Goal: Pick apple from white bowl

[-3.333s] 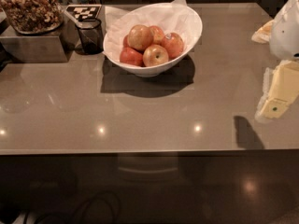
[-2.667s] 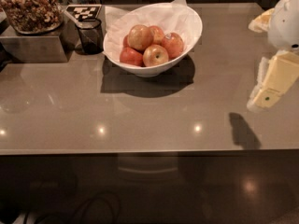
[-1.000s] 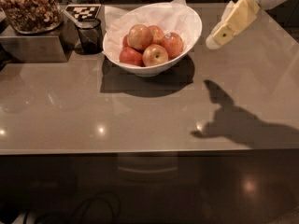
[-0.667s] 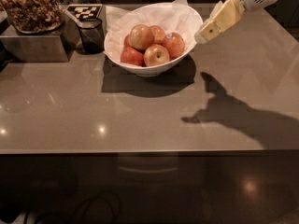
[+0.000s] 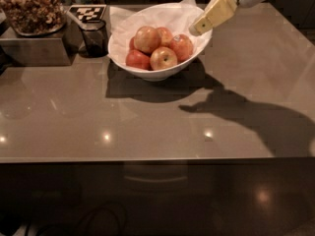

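The white bowl (image 5: 147,72) stands on the brown table, lined with crinkled white paper and holding several apples. The apple (image 5: 147,39), the largest, pale yellow-orange with red streaks, lies on top at the left of the pile. Smaller deep-red apples (image 5: 138,59) and a yellow-red apple showing its stem dimple (image 5: 164,58) lie around it. The gripper (image 5: 197,29) comes in from the upper right and hangs over the bowl's right rim, to the right of the apples and apart from them.
A small dark see-through cup (image 5: 94,37) stands just left of the bowl. A metal box (image 5: 34,48) topped with a clear jar of brown snacks (image 5: 30,9) is at far left. A checkered marker card (image 5: 86,12) lies behind the cup. The arm's shadow (image 5: 246,117) falls across the table's right side.
The gripper has swung from the table's right edge up and leftward to the bowl's right rim. Its shadow moved left with it. The bowl and apples have not moved.
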